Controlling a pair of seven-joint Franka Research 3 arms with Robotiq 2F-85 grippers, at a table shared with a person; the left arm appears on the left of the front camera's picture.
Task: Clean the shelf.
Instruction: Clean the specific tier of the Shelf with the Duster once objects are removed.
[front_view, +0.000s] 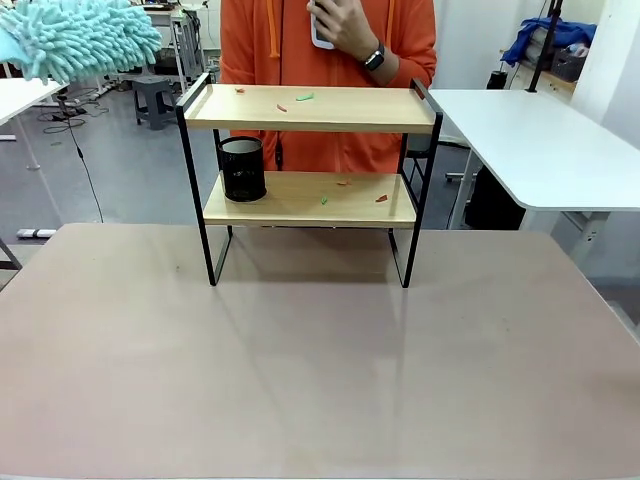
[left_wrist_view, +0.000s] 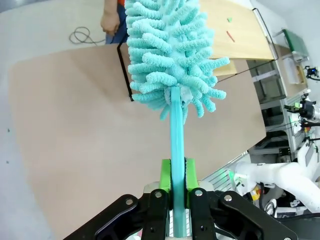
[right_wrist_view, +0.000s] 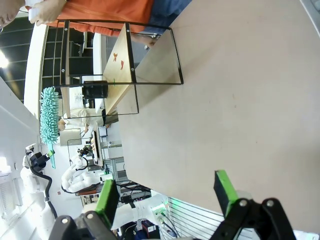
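Note:
The shelf (front_view: 310, 108) stands at the table's far middle: a black metal frame with two light wooden boards. Small red and green scraps (front_view: 304, 98) lie on both boards. A black mesh cup (front_view: 242, 168) sits at the left of the lower board. My left gripper (left_wrist_view: 178, 181) is shut on the teal handle of a fluffy teal duster (left_wrist_view: 167, 55), held high at the upper left (front_view: 75, 38), left of the shelf and above its top board (left_wrist_view: 235, 30). My right gripper (right_wrist_view: 167, 192) is open and empty, far from the shelf (right_wrist_view: 120, 65).
A person in an orange hoodie (front_view: 330, 50) stands right behind the shelf, one hand raised with a phone. White desks (front_view: 540, 140) flank the brown table (front_view: 320, 370) at the right and the far left.

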